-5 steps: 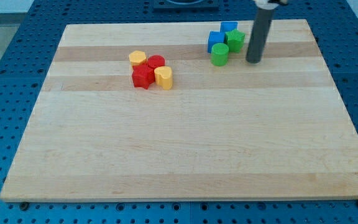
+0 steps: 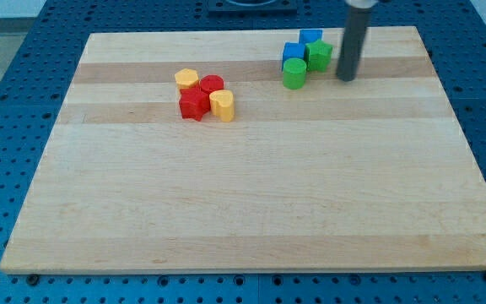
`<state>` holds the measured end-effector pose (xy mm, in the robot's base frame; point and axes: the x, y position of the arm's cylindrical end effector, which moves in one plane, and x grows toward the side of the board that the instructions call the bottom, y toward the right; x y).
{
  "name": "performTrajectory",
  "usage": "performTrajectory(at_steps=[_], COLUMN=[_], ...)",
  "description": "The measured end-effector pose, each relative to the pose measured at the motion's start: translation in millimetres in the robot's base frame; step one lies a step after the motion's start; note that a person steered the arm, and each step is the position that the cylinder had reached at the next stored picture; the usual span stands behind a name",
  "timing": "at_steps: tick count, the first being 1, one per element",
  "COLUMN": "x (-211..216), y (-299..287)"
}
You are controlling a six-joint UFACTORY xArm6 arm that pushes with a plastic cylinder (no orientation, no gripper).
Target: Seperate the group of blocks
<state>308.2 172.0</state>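
My tip (image 2: pixel 345 78) rests on the board near the view's top right, just right of a cluster of blocks. That cluster holds a green cylinder (image 2: pixel 294 73), a green star-shaped block (image 2: pixel 319 56), a blue block (image 2: pixel 293 52) and another blue block (image 2: pixel 311 37) behind. The tip stands a short gap to the right of the green star-shaped block, not touching it. A second cluster sits left of centre: a yellow block (image 2: pixel 186 79), a red cylinder (image 2: pixel 213 84), a red star-like block (image 2: pixel 194 105) and a yellow heart-shaped block, all touching.
The wooden board (image 2: pixel 243 203) lies on a blue perforated table (image 2: pixel 7 101). The board's top edge runs close behind the blue blocks.
My tip has moved a little right. The green cylinder sits a touch further left than before. The red and yellow cluster has not moved.
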Motion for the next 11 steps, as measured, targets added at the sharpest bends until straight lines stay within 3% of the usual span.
performTrajectory(at_steps=[3,7,9,10,11], x=[-114.5,-98.6,-30.6,-18.7,-38.9], y=[0.5,-33.4,-35.9,-63.7,-35.0])
